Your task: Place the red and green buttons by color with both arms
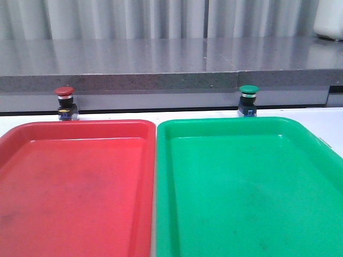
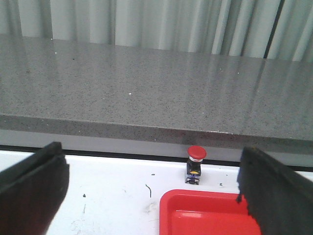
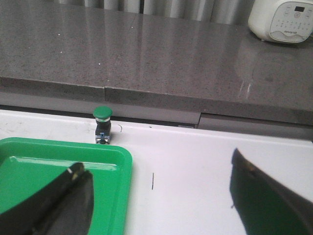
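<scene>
Two buttons, neither yet placed. Front view: the red button [image 1: 65, 102] stands upright on the white table [image 1: 327, 126], just beyond the far rim of the red tray [image 1: 80, 184]. The green button [image 1: 248, 99] stands likewise just beyond the far rim of the green tray [image 1: 246, 182]. The trays lie side by side, red on the left, green on the right, and nothing lies in the part of either that shows. No arm appears in this view.

Left wrist view: the left gripper [image 2: 161, 188] has its fingers spread wide with nothing between them. The red button [image 2: 196, 163] stands well beyond the fingertips, close to the grey counter [image 2: 146, 88], just past the tray's far edge.

Right wrist view: the right gripper [image 3: 161, 196] is likewise spread wide and holds nothing. The green button [image 3: 102, 124] stands beyond it and off to one side, near the green tray's far corner. A white appliance [image 3: 281, 19] sits on the counter.

Assessment: no step of the sorting is complete. Both approaches, both pickups and both placements are outstanding.
</scene>
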